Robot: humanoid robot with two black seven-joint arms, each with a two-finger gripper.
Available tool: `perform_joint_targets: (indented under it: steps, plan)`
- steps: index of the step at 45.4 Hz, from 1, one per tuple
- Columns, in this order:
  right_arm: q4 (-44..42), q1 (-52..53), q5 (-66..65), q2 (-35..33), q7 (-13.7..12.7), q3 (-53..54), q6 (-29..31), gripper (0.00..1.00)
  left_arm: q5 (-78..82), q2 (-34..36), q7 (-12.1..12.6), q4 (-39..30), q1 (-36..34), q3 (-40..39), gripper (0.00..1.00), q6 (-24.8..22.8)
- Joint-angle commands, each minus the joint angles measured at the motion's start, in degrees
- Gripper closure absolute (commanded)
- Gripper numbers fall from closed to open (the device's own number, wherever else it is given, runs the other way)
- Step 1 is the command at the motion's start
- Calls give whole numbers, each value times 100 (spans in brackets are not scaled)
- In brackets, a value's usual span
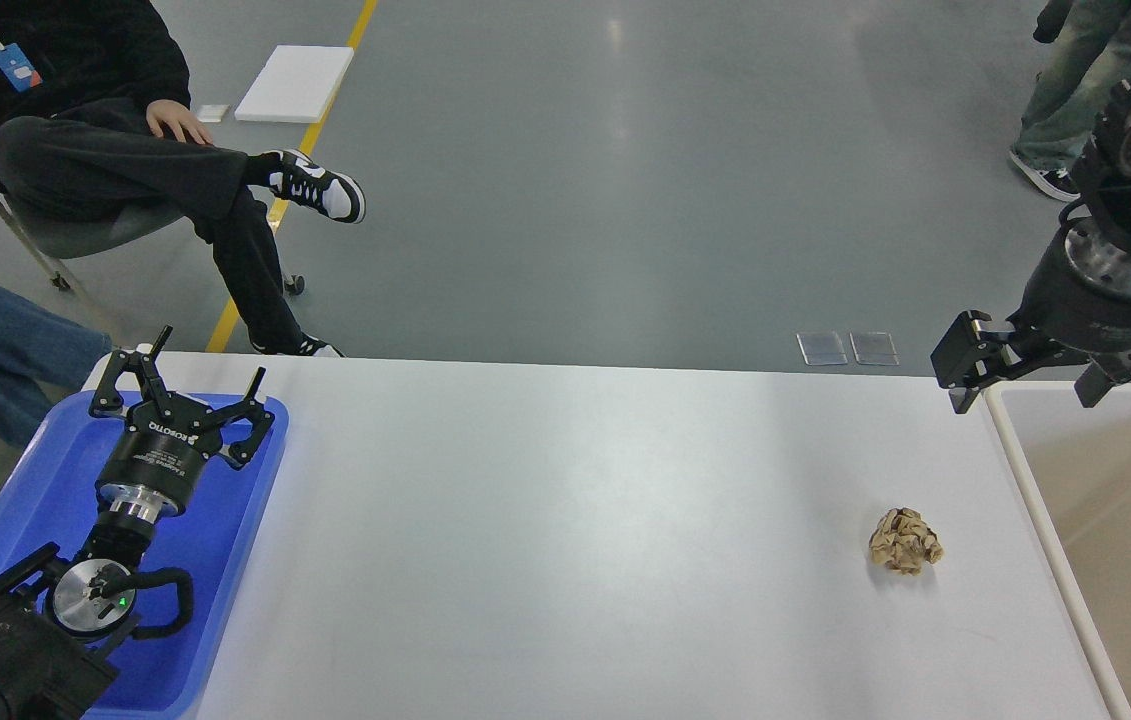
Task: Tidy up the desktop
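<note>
The white desktop (565, 520) fills the lower part of the head view. A crumpled ball of brown paper (905, 541) lies on it at the right, near the bin. My left gripper (187, 366) is open and empty above the far end of the blue tray (35, 490) at the left. My right gripper (1025, 390) is open and empty, hanging over the far left corner of the beige bin (1035, 500), well beyond the paper ball.
A seated person (125, 150) in black sits beyond the table's far left corner. Another person's legs (1075, 90) are at the far right. A white board (295, 83) lies on the grey floor.
</note>
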Motion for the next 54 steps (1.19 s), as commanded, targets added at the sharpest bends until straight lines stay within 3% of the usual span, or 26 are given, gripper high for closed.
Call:
perform_joint_targets:
  steps: [1,21,43,50,54]
  plan:
    - [3,35,0,4,0,35,0,0,-1,0,0,1,7,0,1,0]
    - [-67,9,9,-242,9,35,0,0,-1,0,0,1,8,0,1,0]
    - [3,-746,-334,-383,0,588,0,0,-1,0,0,1,8,0,1,0]
    - [-32,-1317,-404,-716,9,1308,-263,1,-1,0,-9,1,8,0,1,0]
    - [-32,-1669,-422,-893,9,1599,-816,2,-1,9,-9,1,8,0,1,0]
